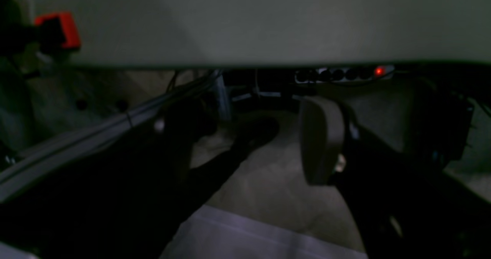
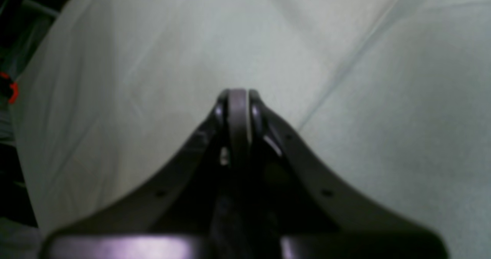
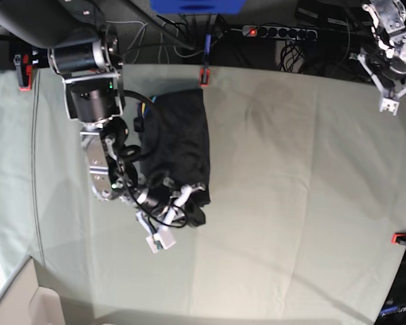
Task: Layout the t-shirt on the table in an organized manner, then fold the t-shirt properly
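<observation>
The black t-shirt [image 3: 181, 142] lies as a compact, folded rectangle on the pale grey-green table [image 3: 291, 203], near its far edge; a bit of coloured print shows at its far left corner. My right gripper [image 3: 197, 216] is at the shirt's near right corner. In the right wrist view, the right gripper [image 2: 238, 98] is shut with nothing between its fingers, over bare cloth [image 2: 383, 98]; part of the shirt shows at the bottom of that view. My left gripper [image 3: 387, 84] is raised past the table's far right corner. In the left wrist view, the left gripper [image 1: 253, 144] is open and empty, with the table edge [image 1: 268, 21] beyond it.
Red clamps sit on the table edges [image 3: 204, 76], [image 3: 24, 71], [image 3: 402, 237], one also in the left wrist view [image 1: 57, 28]. A power strip [image 3: 277, 32] with a lit red switch and cables lies behind the table. A white box [image 3: 27, 305] stands at the near left corner.
</observation>
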`<state>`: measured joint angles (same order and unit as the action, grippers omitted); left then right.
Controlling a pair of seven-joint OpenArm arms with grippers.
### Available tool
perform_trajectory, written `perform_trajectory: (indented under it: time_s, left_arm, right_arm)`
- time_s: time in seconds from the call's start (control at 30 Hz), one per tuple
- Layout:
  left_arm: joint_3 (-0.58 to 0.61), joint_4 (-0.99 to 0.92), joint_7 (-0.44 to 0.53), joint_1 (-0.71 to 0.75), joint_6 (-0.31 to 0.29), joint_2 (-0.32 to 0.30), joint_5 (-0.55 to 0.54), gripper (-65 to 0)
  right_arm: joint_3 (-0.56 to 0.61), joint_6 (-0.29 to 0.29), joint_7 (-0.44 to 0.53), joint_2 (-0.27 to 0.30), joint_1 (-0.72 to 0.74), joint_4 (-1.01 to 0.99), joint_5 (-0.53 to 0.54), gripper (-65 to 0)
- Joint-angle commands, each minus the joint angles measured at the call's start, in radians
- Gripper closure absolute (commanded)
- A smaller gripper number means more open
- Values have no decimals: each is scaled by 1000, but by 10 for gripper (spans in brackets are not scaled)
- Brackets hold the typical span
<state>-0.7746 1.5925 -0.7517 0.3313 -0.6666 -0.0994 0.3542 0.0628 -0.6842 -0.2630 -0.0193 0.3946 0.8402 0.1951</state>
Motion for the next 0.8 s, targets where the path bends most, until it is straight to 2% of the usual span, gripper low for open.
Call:
perform_trajectory:
  time_s: [0.0, 0.13, 0.2, 0.33, 0.4, 0.47, 0.6, 0.7, 0.77]
  left_arm:
    - [-18, 18, 10, -1, 5, -10, -1, -408]
    - [-78, 18, 10, -4, 3, -10, -20, -408]
    - [-116, 18, 10, 1, 3, -15, -86, -408]
    - [-176, 7, -1, 52, 3, -32, -269, -394]
    - [-174, 7, 2, 87, 3, -39, -346, -326]
    - [-181, 6, 8, 111, 3, -41, -415, -228]
    - [-182, 1, 10, 137, 3, -39, -482, -81]
    - [-176, -42, 10, 130, 3, -35, -488, -3]
    - [-171, -79, 11, 127, 3, -33, -490, 0]
  right_arm:
    - [-2, -14, 44, -3, 25, 17, 19, 0]
    - [-8, -14, 40, 32, -13, 118, 25, 0]
    - [-17, -14, 40, 42, -59, 205, 25, 0]
    - [-125, -14, 40, 65, -194, 411, 19, 0]
    - [-166, -14, 17, 86, -280, 509, 19, 0]
    - [-223, -14, -8, 104, -389, 609, 24, 0]
    - [-361, -14, -6, 106, -590, 738, 25, 0]
    - [-449, -14, -5, 77, -716, 795, 25, 0]
    - [-502, -14, -5, 63, -787, 827, 25, 0]
